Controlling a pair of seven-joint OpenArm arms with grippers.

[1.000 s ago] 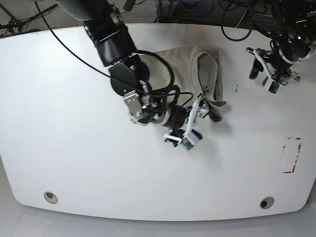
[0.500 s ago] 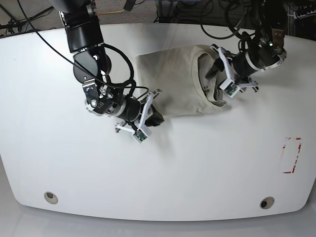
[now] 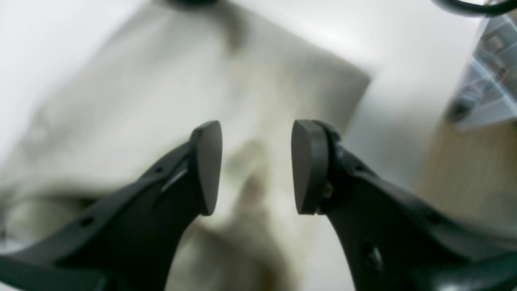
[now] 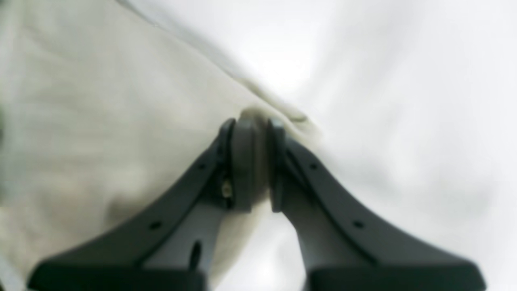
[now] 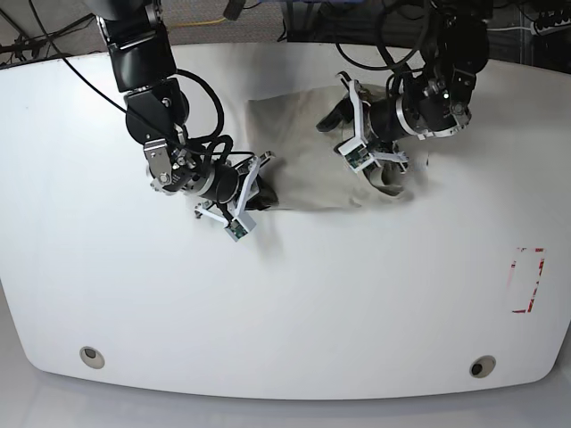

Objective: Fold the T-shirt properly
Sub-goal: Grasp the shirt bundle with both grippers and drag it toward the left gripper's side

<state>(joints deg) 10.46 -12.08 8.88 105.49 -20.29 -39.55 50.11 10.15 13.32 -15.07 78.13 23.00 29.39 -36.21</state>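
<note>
The pale beige T-shirt (image 5: 299, 156) lies partly folded at the back middle of the white table (image 5: 357, 294). My right gripper (image 5: 265, 187) is at the shirt's front left corner. In the right wrist view the right gripper (image 4: 255, 133) is shut on the shirt's edge (image 4: 101, 121), with a bit of fabric pinched between the pads. My left gripper (image 5: 336, 129) hovers over the shirt's right part, near the bunched collar end. In the left wrist view the left gripper (image 3: 256, 161) is open and empty above blurred fabric (image 3: 161, 89).
A red marked rectangle (image 5: 527, 279) is on the table at the right. Two round holes (image 5: 91, 356) (image 5: 483, 366) sit near the front edge. Cables hang beyond the table's back edge. The floor (image 3: 464, 178) shows past the table in the left wrist view.
My right gripper has moved down and shut on the shirt's edge. My left arm has swung in from the far right to hover over the shirt.
</note>
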